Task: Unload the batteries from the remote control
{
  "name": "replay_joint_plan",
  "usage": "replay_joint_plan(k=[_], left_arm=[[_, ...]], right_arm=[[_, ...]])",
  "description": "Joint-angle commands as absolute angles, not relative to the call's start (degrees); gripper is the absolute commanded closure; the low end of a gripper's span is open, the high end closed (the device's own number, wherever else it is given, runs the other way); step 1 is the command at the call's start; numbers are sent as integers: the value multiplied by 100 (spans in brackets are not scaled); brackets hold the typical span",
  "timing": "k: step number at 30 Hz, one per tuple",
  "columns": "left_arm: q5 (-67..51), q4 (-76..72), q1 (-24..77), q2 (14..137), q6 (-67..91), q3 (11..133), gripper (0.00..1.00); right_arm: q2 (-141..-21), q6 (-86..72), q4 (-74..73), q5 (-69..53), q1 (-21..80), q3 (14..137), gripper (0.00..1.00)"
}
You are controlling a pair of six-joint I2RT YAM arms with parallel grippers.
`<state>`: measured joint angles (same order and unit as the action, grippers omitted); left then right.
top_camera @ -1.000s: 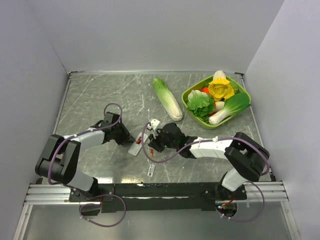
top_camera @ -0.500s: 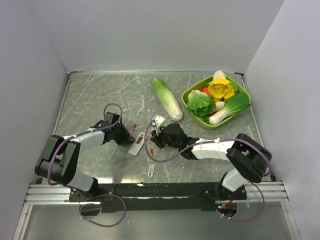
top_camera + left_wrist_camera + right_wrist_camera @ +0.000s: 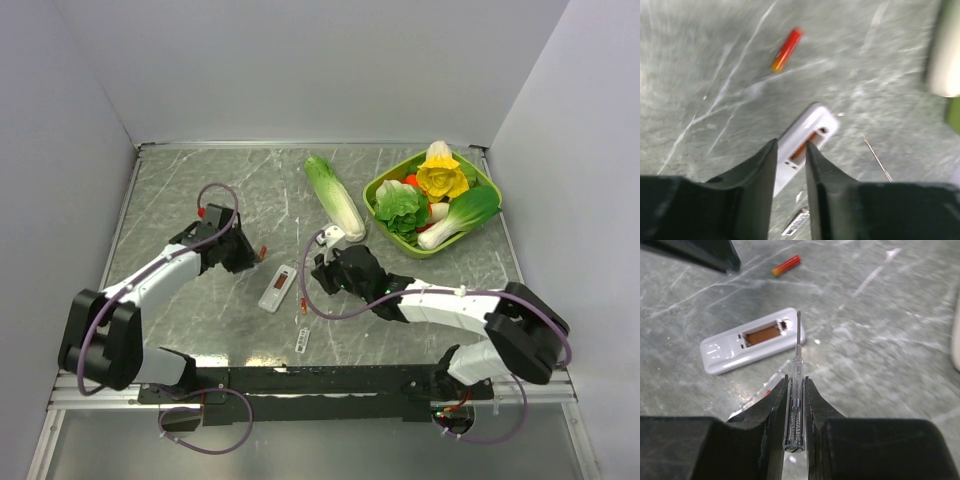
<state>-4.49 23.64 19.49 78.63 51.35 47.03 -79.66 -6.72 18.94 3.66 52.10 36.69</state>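
The white remote control (image 3: 277, 287) lies flat, its recess open and showing an orange-red inside (image 3: 760, 335). One red battery (image 3: 263, 250) lies loose on the table beyond it; it also shows in the left wrist view (image 3: 786, 49) and the right wrist view (image 3: 786, 265). A small red bit (image 3: 765, 392) peeks out beside my right finger. My left gripper (image 3: 243, 260) hovers up-left of the remote, jaws nearly together and empty. My right gripper (image 3: 322, 275) is shut on a clear screwdriver (image 3: 796, 385), whose tip is just right of the remote's recess.
A small flat whitish cover piece (image 3: 301, 338) lies near the front edge. A long pale-green cabbage (image 3: 335, 197) lies behind the right gripper. A green bowl (image 3: 480, 175) of toy vegetables stands at the back right. Grey walls enclose the table.
My left gripper has lifted off the remote and drawn back up-left. My right gripper has drawn right with the screwdriver. A red battery now lies loose beside the remote.
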Motion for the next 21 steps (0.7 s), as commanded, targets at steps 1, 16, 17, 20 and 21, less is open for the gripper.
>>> replay_joint_plan(k=[1,16,17,20,21], left_arm=[[-176,2733,1934,7550,4746,5036,63],[-429,2937,1942,6470,4500,4834,1],[-526,2866,1942,6425,4465,4799,1],[-1123,2515,1942,6285,4229,4685,1],[-1247,2392,1942,6241,4158,4580,1]], right_arm=[[-7383,-1072,900,1255,5177,3586,100],[-6653,-2266,-431,1828,5203,2910,95],[-6636,-2320,-405,1846,5203,2857,94],[-6653,-2548,-28,1759,5212,2611,90],[-6671,-2584,217,1706,5212,2532,89]])
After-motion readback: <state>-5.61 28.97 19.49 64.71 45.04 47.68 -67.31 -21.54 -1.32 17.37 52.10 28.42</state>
